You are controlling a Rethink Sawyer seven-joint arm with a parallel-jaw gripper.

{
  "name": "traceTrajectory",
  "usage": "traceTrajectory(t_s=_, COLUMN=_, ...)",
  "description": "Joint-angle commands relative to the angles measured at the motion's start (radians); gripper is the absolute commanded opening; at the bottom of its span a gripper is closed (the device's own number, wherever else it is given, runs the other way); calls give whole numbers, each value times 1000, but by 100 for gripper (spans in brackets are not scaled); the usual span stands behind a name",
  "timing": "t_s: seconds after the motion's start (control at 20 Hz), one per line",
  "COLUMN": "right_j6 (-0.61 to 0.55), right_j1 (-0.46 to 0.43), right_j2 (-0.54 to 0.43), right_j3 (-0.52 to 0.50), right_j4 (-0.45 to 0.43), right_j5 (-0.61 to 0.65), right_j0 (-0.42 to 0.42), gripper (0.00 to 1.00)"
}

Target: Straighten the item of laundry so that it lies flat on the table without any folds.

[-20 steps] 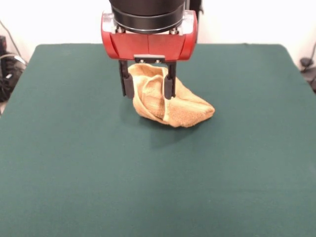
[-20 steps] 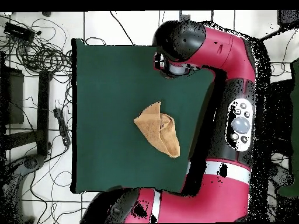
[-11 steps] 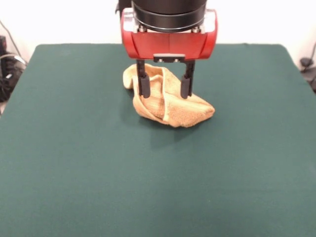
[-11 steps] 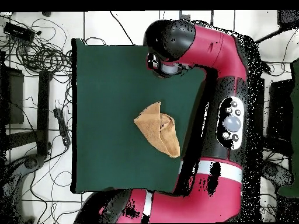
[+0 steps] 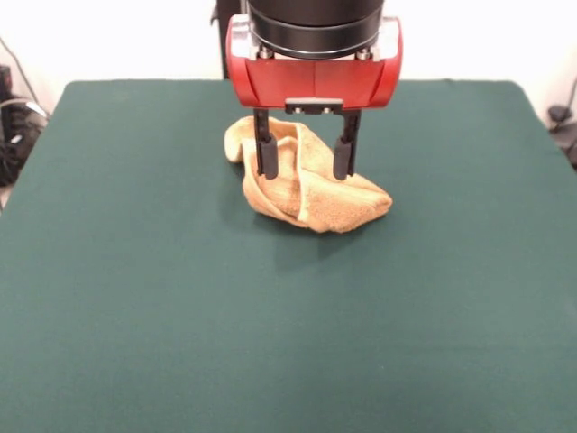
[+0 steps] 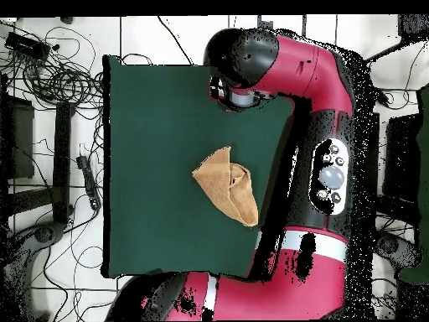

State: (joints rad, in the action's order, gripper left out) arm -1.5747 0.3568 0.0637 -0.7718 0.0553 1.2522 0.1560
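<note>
The item of laundry (image 5: pixel 315 194) is a golden yellow-orange towel lying bunched and folded over itself on the dark green table (image 5: pixel 180 316), a little behind the table's middle. My gripper (image 5: pixel 302 173) hangs open well short of the towel, its two black fingers (image 5: pixel 263 155) spread wide in front of the towel's raised left fold, nothing held between them. The tips do not touch the cloth. In the overhead view the towel (image 6: pixel 228 186) shows as a folded wedge near the table's (image 6: pixel 151 126) right half, with the red arm (image 6: pixel 323 126) curving along the right side.
Green cloth stretches wide around the towel on every side. Tangled cables (image 6: pixel 50 71) and dark equipment lie on the floor past the table's left edge in the overhead view. A dark object (image 5: pixel 563 122) sits off the table's right edge in the front view.
Seen from the front, the gripper has shifted right, mostly in the first half second. It stays open. The towel's left end now shows uncovered.
</note>
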Motion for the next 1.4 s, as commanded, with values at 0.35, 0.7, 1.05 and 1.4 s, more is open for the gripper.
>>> traceTrajectory(t_s=0.35, right_j6=-130, right_j1=11, right_j2=-61, right_j3=-202, right_j4=13, right_j5=-72, right_j0=-9, gripper=100)
traceTrajectory(t_s=0.7, right_j6=-105, right_j1=21, right_j2=-75, right_j3=-259, right_j4=5, right_j5=-175, right_j0=-2, gripper=100)
traceTrajectory(t_s=1.05, right_j6=-110, right_j1=24, right_j2=-78, right_j3=-275, right_j4=12, right_j5=-206, right_j0=0, gripper=100)
traceTrajectory(t_s=1.4, right_j6=-106, right_j1=23, right_j2=-79, right_j3=-270, right_j4=15, right_j5=-200, right_j0=0, gripper=100)
